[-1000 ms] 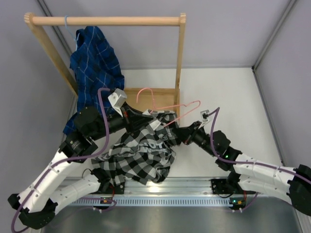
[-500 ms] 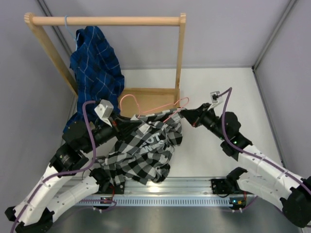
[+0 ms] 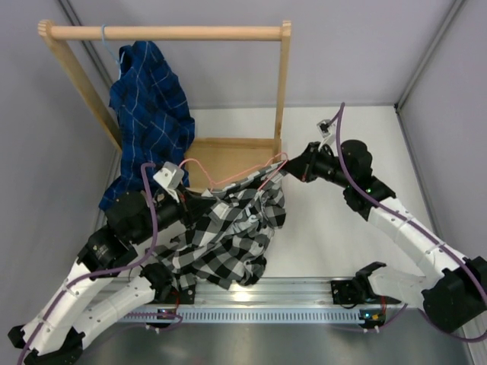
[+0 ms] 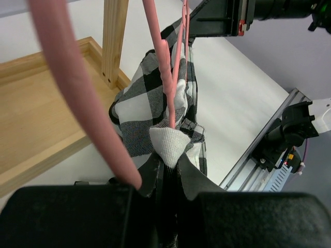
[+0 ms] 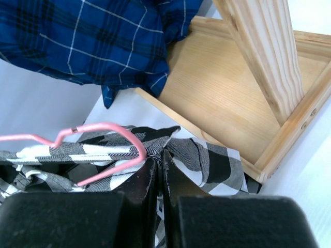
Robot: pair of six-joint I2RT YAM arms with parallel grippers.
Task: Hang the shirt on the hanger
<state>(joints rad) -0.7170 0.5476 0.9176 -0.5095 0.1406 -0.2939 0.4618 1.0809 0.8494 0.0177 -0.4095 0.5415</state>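
Observation:
The black-and-white check shirt (image 3: 228, 232) hangs stretched between my two grippers, and most of it sags to the table in front of the left arm. The pink wire hanger (image 3: 236, 173) lies along the shirt's top edge, partly inside the fabric. My left gripper (image 3: 199, 199) is shut on a fold of the shirt (image 4: 168, 147), and the hanger wire (image 4: 77, 88) runs right past its finger. My right gripper (image 3: 289, 169) is shut on the shirt's other end (image 5: 207, 155), beside the hanger's curved end (image 5: 132, 140).
A wooden rack stands at the back, with a top rail (image 3: 167, 33), a right post (image 3: 283, 91) and a base tray (image 3: 228, 150). A dark blue grid shirt (image 3: 148, 106) hangs on it at the left. The metal rail (image 3: 266, 312) runs along the near edge.
My right gripper has swung back and right toward the rack post. My left gripper has pulled left and nearer. The shirt's top edge and the hanger are now stretched out between them.

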